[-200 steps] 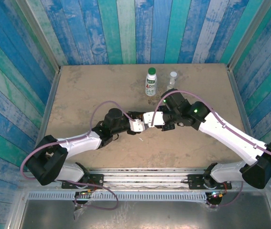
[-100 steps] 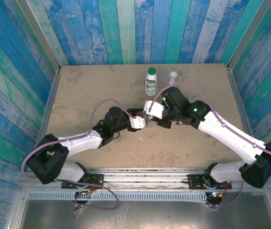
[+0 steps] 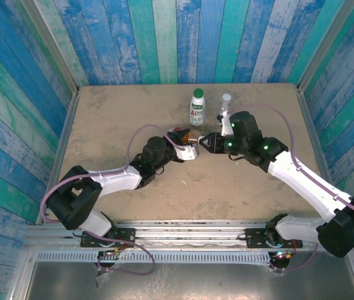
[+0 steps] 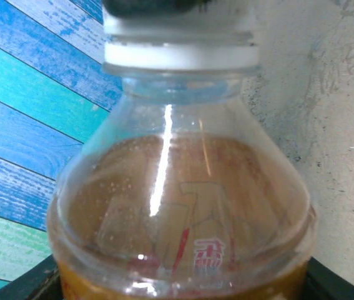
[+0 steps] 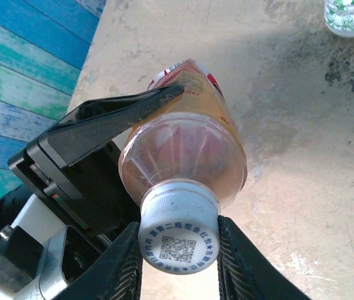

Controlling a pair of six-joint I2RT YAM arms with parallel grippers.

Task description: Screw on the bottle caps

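The amber bottle (image 3: 181,135) lies on its side above the table, with my left gripper (image 3: 186,147) shut around its body. A black left finger (image 5: 120,115) runs along the bottle's (image 5: 186,144) side in the right wrist view. A white cap (image 5: 180,240) with a printed code sits on its neck. My right gripper (image 5: 180,250) is shut on that cap, a ribbed pad touching each side. In the left wrist view the bottle (image 4: 183,206) is close up with the cap (image 4: 180,44) at the top. The white bottle (image 3: 197,107) stands behind, wearing a green cap (image 3: 197,93), beside the slim clear bottle (image 3: 226,106).
The two arms meet near the table's (image 3: 114,112) middle, just in front of the standing bottles. Blue and green plank walls (image 3: 164,37) close off the back and sides. The white bottle's base (image 5: 351,15) is near the right wrist view's top right corner.
Both grippers have moved toward the back of the table, nearer the standing bottles. My right gripper has swung round to face the bottle's neck and now flanks the white cap.
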